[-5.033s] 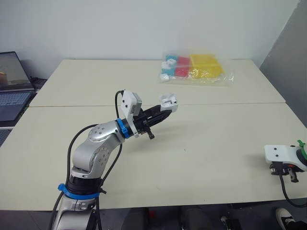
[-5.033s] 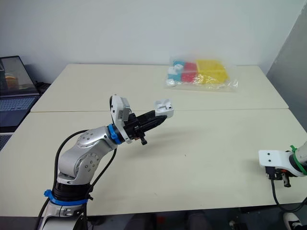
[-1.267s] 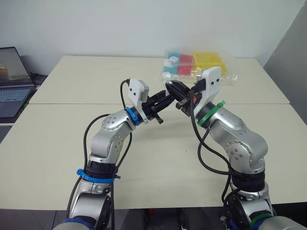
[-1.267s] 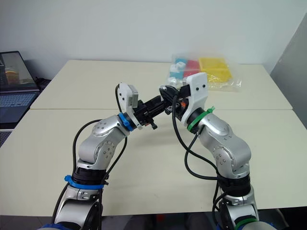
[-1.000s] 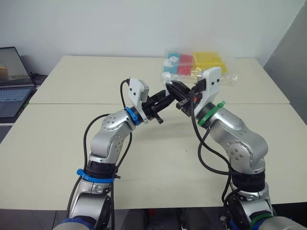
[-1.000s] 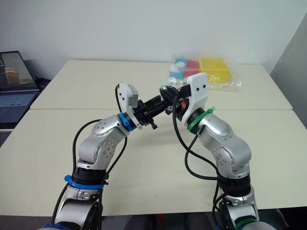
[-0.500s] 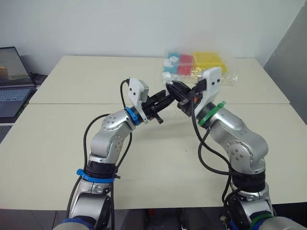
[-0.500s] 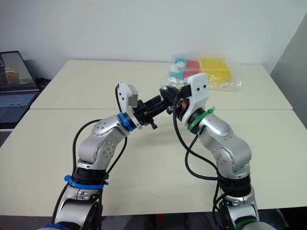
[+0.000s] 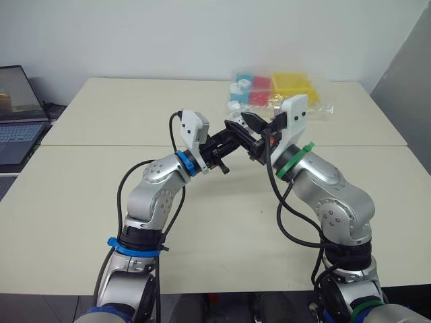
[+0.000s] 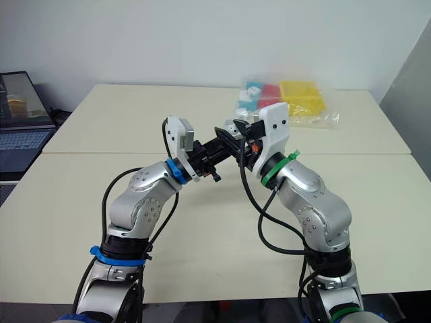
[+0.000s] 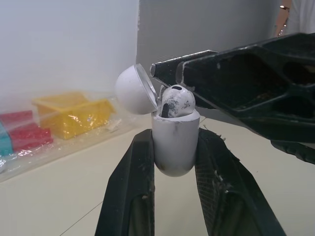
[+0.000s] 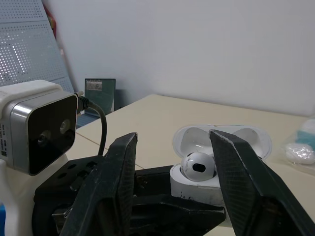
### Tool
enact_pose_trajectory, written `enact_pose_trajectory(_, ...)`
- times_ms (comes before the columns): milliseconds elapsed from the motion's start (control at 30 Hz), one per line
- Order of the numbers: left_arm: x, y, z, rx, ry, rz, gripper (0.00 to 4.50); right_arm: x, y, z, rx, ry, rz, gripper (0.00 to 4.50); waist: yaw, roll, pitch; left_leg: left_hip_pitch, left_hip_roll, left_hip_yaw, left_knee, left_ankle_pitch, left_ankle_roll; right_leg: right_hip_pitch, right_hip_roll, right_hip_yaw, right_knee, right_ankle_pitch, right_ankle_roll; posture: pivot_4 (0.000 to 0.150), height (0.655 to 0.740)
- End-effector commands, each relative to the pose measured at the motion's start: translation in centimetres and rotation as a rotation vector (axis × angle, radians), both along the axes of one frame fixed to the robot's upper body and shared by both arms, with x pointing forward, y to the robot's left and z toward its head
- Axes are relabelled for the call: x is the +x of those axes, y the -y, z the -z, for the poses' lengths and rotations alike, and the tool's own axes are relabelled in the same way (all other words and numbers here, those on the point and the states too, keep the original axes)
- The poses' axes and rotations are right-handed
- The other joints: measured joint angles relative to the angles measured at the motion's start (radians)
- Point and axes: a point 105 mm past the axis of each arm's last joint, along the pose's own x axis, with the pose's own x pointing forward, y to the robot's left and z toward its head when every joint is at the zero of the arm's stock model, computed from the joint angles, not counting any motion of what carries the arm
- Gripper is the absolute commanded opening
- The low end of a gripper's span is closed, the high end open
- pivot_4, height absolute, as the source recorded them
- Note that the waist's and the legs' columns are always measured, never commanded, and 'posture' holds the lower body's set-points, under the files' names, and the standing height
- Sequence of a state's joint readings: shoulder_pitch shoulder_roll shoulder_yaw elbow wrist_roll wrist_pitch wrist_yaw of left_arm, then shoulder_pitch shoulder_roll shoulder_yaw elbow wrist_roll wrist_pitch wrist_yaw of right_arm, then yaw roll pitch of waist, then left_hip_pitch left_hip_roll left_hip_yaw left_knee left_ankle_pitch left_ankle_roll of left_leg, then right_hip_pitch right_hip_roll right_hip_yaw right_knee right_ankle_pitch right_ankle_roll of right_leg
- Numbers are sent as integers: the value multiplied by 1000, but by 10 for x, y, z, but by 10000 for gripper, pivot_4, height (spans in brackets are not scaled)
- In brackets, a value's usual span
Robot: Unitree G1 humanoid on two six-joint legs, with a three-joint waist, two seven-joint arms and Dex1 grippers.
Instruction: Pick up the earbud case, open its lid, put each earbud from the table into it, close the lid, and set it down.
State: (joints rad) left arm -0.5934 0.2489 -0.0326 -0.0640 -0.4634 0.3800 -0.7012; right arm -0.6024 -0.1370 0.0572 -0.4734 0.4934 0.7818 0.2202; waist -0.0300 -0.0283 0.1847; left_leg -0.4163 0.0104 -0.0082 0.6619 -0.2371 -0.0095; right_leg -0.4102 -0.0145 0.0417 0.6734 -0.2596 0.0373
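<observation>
Up close, earbud [image 11: 176, 101] in case [image 11: 174, 142] (lid [image 11: 134, 91] open)

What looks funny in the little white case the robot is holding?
One earbud pokes up above the rim of the open earbud case, tipped a bit instead of sitting down in its hole. The left pincer grips the case; the right pincer is open beside it. The lid probably couldn't shut like this.
</observation>
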Motion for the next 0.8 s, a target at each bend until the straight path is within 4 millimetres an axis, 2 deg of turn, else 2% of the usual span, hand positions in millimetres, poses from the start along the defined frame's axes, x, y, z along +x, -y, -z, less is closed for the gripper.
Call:
enact_pose_trajectory(33, -10, 3, -19, -24, 80, 36, 7469, -9, 2, -20, 27, 94, -16, 24140, 0, 0, 0, 0, 0, 0, 0, 0, 0, 0, 0, 0, 0, 0, 0, 1500, 7400)
enact_pose_trajectory(267, -10, 3, -18, -21, 76, 34, 7469, -22, -9, -31, 20, 142, -101, 24140, 0, 0, 0, 0, 0, 0, 0, 0, 0, 0, 0, 0, 0, 0, 0, 1500, 7400)
enact_pose_trajectory(533, -8, 2, -18, -20, 77, 30, 7469, -26, -6, -40, 32, 162, -103, 24140, 0, 0, 0, 0, 0, 0, 0, 0, 0, 0, 0, 0, 0, 0, 0, 1500, 7400)
enact_pose_trajectory(633, -8, 1, -18, -21, 76, 33, 7469, -27, 6, -59, 22, 210, -99, 24140, 0, 0, 0, 0, 0, 0, 0, 0, 0, 0, 0, 0, 0, 0, 0, 1500, 7400)
enact_pose_trajectory(800, -9, 3, -18, -14, 79, 62, 7469, -22, 31, -72, -34, 221, -98, 24140, 1, 0, 0, -1, 0, -1, 0, 0, 0, 0, 0, -1, -2, 0, 0, 1500, 7400)
